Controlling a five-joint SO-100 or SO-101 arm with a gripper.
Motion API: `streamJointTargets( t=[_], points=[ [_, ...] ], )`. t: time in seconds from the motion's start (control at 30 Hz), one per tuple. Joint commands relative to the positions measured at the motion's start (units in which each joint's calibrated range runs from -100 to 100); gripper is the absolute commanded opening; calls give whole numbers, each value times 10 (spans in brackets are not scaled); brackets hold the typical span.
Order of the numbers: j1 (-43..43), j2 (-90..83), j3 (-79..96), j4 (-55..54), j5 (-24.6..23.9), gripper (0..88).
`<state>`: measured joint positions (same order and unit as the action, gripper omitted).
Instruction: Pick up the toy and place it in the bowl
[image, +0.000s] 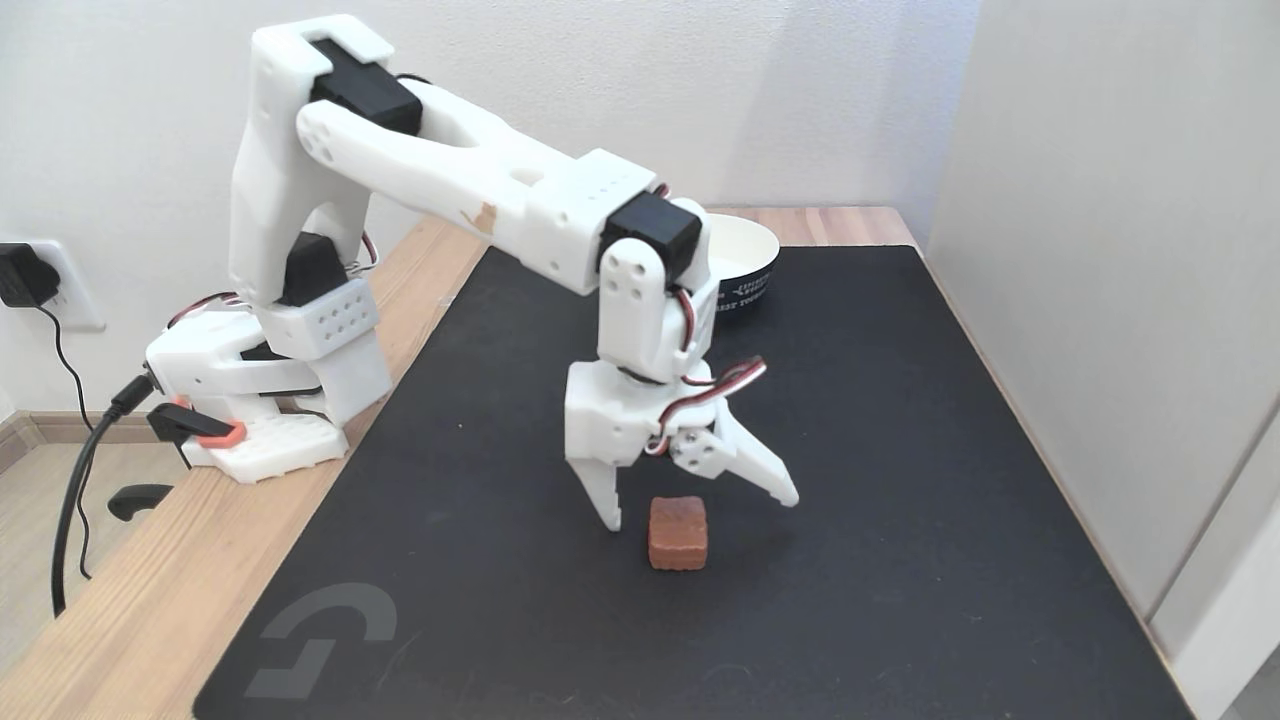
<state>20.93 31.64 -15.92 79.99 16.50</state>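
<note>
One toy lies on the black mat toward the desk's near edge. Just behind it the tool hangs with fingers spread, gripping nothing. Farther back, the bowl sits near the mat's far edge.

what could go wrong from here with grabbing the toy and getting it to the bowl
1. The gripper has its jaws open around the toy, but the toy looks nearer the left finger; closing could push or twist it rather than clamp it.
2. The toy is small with rounded edges, so it may slip out during the lift.
3. The bowl sits behind the arm, partly hidden; the carry could knock its rim.
</note>
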Motion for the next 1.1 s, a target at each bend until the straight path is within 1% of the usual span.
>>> streamJointTargets(
  t=[0.0,0.1,0.33,0.53,0.87,0.9,0.93,1.07],
  points=[
    [-1,21,-28,-1,18,510],
    [3,32,-39,1,29,510],
    [8,45,-41,1,25,509],
    [29,40,-41,2,24,509],
    [32,46,-39,2,24,500],
    [32,46,-38,2,24,475],
    [32,46,-38,2,24,385],
    [31,46,-39,2,23,164]
  ],
)
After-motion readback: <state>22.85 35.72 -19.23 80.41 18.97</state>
